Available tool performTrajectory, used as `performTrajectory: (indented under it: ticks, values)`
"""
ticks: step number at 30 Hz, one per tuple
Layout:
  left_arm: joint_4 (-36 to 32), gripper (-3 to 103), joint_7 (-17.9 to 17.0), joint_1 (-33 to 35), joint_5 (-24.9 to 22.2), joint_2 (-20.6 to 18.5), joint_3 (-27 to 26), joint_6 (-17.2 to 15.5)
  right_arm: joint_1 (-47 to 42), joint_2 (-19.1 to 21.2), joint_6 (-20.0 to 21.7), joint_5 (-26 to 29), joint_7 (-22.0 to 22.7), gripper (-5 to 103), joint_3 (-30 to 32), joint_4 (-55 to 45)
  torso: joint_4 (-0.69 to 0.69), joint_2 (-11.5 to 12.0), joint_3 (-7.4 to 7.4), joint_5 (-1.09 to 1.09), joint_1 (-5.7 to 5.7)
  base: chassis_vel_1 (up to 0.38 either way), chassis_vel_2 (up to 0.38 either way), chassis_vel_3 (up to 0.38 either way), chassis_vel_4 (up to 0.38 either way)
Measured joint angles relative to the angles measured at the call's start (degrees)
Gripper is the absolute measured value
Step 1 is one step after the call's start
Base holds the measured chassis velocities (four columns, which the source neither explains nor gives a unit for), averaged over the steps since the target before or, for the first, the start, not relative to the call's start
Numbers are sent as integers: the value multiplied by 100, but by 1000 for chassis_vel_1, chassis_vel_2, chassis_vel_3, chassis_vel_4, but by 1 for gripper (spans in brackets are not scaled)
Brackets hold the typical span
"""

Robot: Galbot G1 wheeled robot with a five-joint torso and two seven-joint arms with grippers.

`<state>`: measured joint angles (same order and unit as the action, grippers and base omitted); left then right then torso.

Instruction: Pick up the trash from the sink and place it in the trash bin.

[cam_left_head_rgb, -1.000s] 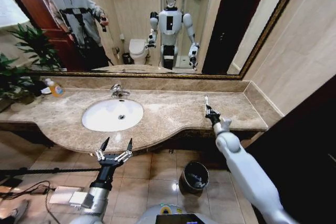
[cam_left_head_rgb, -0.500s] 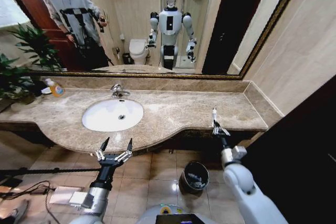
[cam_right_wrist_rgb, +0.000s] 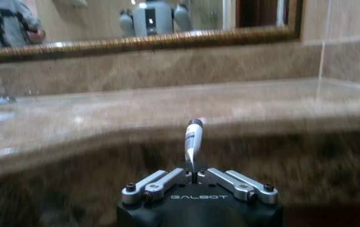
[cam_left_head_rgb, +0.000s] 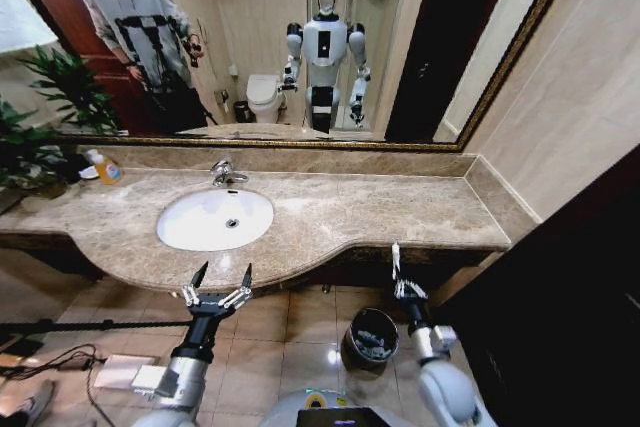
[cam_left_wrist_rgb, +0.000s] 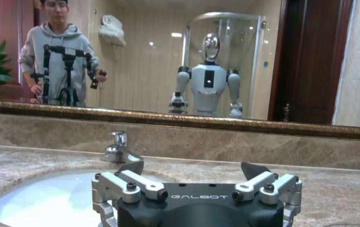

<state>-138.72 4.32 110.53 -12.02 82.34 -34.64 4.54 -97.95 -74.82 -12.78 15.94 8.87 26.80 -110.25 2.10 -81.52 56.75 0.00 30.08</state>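
Down on the tiled floor, the trash bin point(cam_left_head_rgb: 371, 336) stands below the front edge of the marble counter point(cam_left_head_rgb: 330, 212), and through its round glossy rim a few pale pieces show against the dark inside, too small to tell apart. Just above and to the right of the bin, the right gripper point(cam_left_head_rgb: 402, 290) sits in front of the counter's edge with its fingers pressed together on the base of a white tube point(cam_left_head_rgb: 396, 259), which stands nearly upright out of the claw. From the right wrist view the same tube point(cam_right_wrist_rgb: 193, 142) rises thin and pale from between the closed fingers, with a dark cap at its far tip, the counter front behind it. The sink point(cam_left_head_rgb: 215, 218), a white oval basin set in the counter, looks bare apart from its drain, with the chrome faucet point(cam_left_head_rgb: 225, 174) behind it. Near the left end of the counter a yellow-orange soap bottle point(cam_left_head_rgb: 105, 168) stands by the wall. The left gripper point(cam_left_head_rgb: 220, 284) hangs in front of the counter below the basin, its two fingers spread well apart and holding nothing.
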Motion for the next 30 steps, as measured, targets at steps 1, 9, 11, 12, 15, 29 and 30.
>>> performTrajectory:
  ticks: [1, 9, 11, 12, 15, 29, 30]
  values:
    - [0, 100, 0, 0, 0, 0, 0, 0, 0, 0, 0, 0, 0, 0, 0, 0, 0, 0, 0, 0, 0, 0, 0, 0, 0]
    - [0, 100, 0, 0, 0, 0, 0, 0, -147, -127, -330, -196, -219, 0, -83, 1045, 0, 0, 1, 0, 0, 0, 0, 0, 0]
    - [0, 100, 0, 0, 0, 0, 0, 0, -44, -148, -350, -242, -298, 0, -83, 1410, 0, 0, 0, 1, 0, 0, 0, 0, 0]
    - [0, 100, 0, 0, 0, 0, 0, 0, 24, -148, -350, -250, -330, 0, -84, 1578, 0, 1, 0, 0, 0, 0, 0, 0, 0]
    - [0, 100, 0, 0, 0, 0, 0, 0, 279, -117, -331, -290, -446, 0, -98, 2091, 0, 1, 0, 1, 0, 0, 0, 0, 0]
    - [0, 100, 0, 0, 0, 0, 0, 0, 1726, -48, 664, -934, -1099, 0, -191, 4199, 1, 1, 1, 1, 0, 0, 0, 0, 0]
    - [0, 100, 0, 0, 0, 0, 0, 0, 1938, -83, 677, -1106, -1120, 0, -203, 4577, 1, 1, 1, 2, 1, 0, 0, 0, 0]
